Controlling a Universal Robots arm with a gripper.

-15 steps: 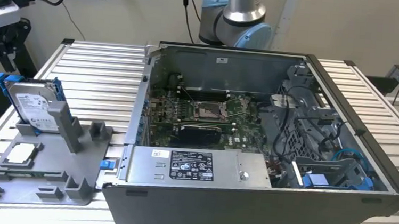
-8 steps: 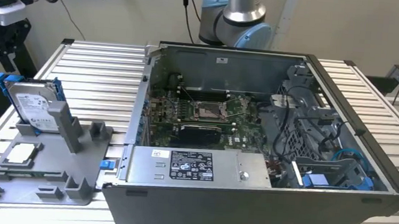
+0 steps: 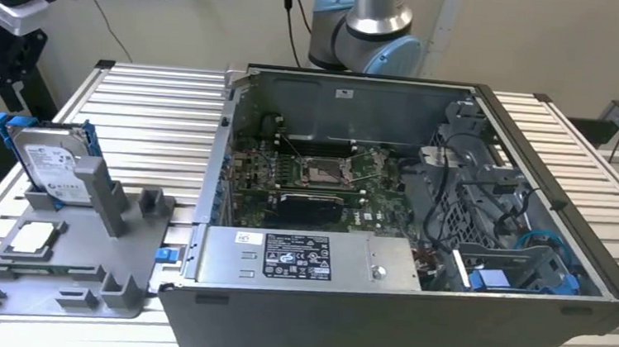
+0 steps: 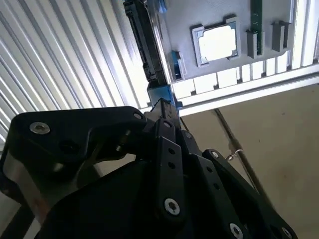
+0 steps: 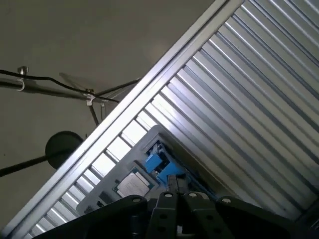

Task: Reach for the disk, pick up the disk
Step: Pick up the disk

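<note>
The disk (image 3: 52, 161) stands upright on its edge in a slot of the grey holder (image 3: 63, 283), at the exterior view's left. It is silver-grey with a white label and a bright blue bracket around it. In the second wrist view the disk (image 4: 148, 47) appears edge-on, just beyond the tip of my black gripper (image 4: 160, 107). My gripper (image 5: 172, 182) hovers above the table in the first wrist view, with the disk's blue bracket (image 5: 154, 162) a short way ahead of its tip. Nothing is held.
A small square processor chip (image 3: 33, 239) (image 4: 217, 42) lies flat on the holder beside the disk. The open computer case (image 3: 567, 268) with its power-supply box (image 3: 303, 260) stands to the exterior view's right. A camera on my wrist appears beyond the slatted table's edge (image 5: 114, 122).
</note>
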